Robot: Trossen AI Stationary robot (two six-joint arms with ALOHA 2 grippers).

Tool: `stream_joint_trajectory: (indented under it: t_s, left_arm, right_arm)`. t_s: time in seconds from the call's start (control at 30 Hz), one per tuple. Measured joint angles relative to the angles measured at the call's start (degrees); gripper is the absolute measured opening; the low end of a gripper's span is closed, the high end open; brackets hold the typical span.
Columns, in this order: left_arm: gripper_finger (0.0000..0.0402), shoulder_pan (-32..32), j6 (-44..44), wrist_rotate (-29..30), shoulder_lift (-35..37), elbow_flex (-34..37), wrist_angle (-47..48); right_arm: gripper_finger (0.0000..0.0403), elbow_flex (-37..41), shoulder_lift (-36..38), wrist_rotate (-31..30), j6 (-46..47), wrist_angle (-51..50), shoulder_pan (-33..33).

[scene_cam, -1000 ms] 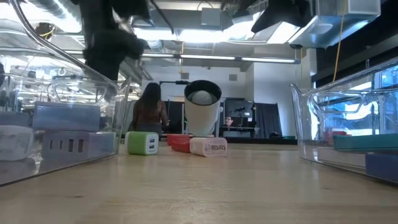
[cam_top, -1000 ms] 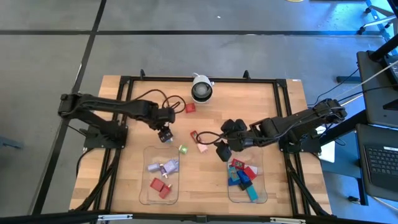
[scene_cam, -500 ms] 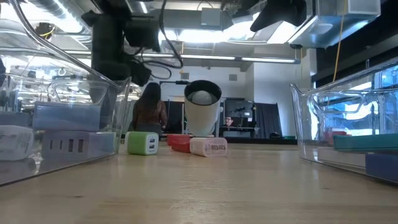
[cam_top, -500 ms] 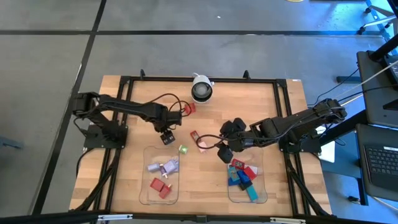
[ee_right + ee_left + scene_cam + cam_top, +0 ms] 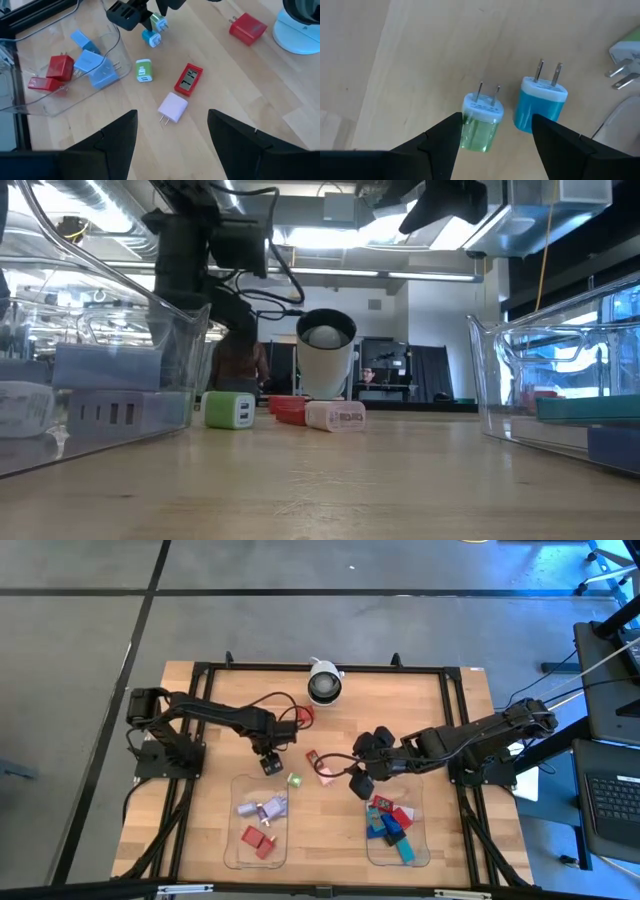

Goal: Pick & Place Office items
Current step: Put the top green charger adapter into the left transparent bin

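Two small plug chargers lie side by side on the wood, prongs level: a clear green one (image 5: 481,121) and a blue one (image 5: 540,104). My left gripper (image 5: 268,762) hangs open just above them, pointing down; the green one shows between its fingers, the blue one beside the other finger. To their right lie a green charger (image 5: 143,70), a flat red item (image 5: 188,79), a pink charger (image 5: 172,107) and, farther back, a red charger (image 5: 248,28). My right gripper (image 5: 360,786) hangs open and high over the table's middle right.
A clear tray (image 5: 240,840) at the near left holds lilac and red items; a second tray (image 5: 372,850) at the near right holds blue, red and teal ones. A round white-and-black camera dome (image 5: 323,685) stands at the far middle. A cable loops behind the left wrist.
My left gripper has come down toward the table and has rolled slightly about its own axis. It stays open. My right gripper keeps its place.
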State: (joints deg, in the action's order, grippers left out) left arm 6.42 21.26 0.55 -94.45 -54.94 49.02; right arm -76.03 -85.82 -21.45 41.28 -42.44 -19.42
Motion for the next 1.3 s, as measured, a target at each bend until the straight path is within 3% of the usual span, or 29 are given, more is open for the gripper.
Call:
stream_joint_trajectory:
  t_s: [0.63, 1.1, 1.3]
  left_arm:
    - [0.0233, 2.43, -0.85, 1.39, 3.63, 0.43, 1.90]
    - [0.0233, 1.72, -1.03, 1.82, -0.17, 1.08, 1.09]
    - [0.0225, 1.79, -0.94, 5.69, -0.44, 3.85, 0.20]
  right_arm:
    - [0.0245, 0.00, 0.00, 1.38, 1.77, 0.00, -0.07]
    - [0.0245, 0.00, 0.00, 1.60, 1.77, 0.00, -0.07]
    - [0.0245, 0.00, 0.00, 1.57, 1.76, 0.00, -0.07]
